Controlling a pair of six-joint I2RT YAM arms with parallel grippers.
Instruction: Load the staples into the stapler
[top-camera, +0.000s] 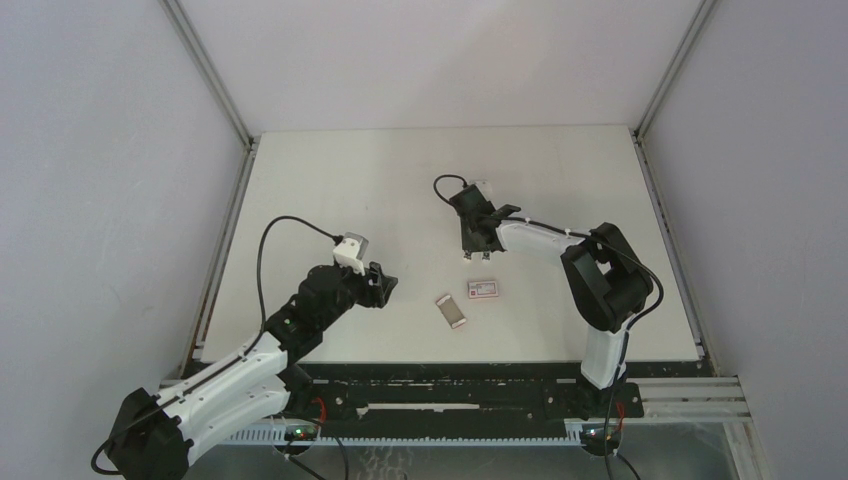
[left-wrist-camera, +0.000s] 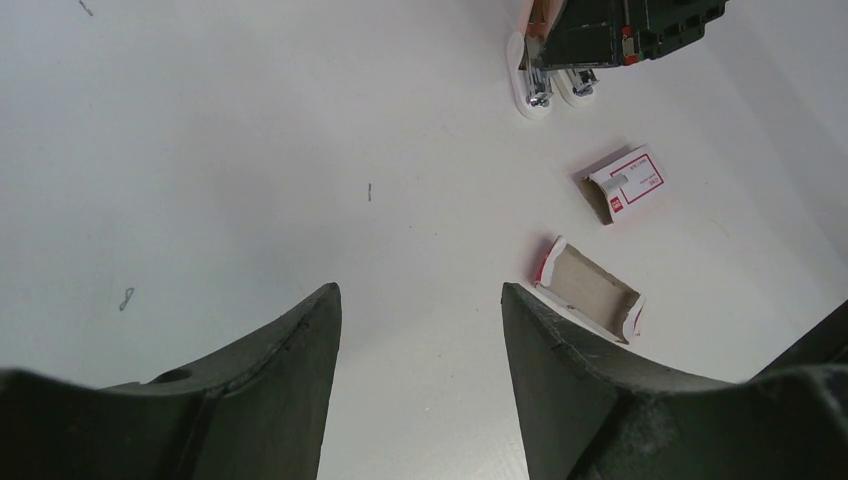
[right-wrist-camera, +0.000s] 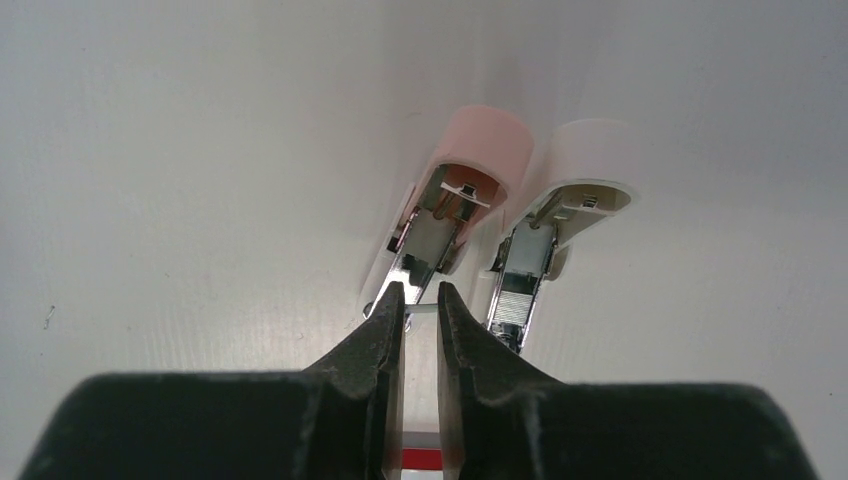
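Observation:
Two mini staplers lie open side by side, a pink one and a white one; in the left wrist view they are at the top. My right gripper hovers just before the pink stapler's open metal channel. Its jaws are nearly closed on a thin silvery staple strip that spans the tips. The white stapler's channel holds a ribbed staple strip. My left gripper is open and empty over bare table, left of the carton's empty tray.
The pink-red and white carton sleeve lies near the tray in mid-table, between the arms. The right arm reaches over the staplers. Grey walls and metal rails bound the table.

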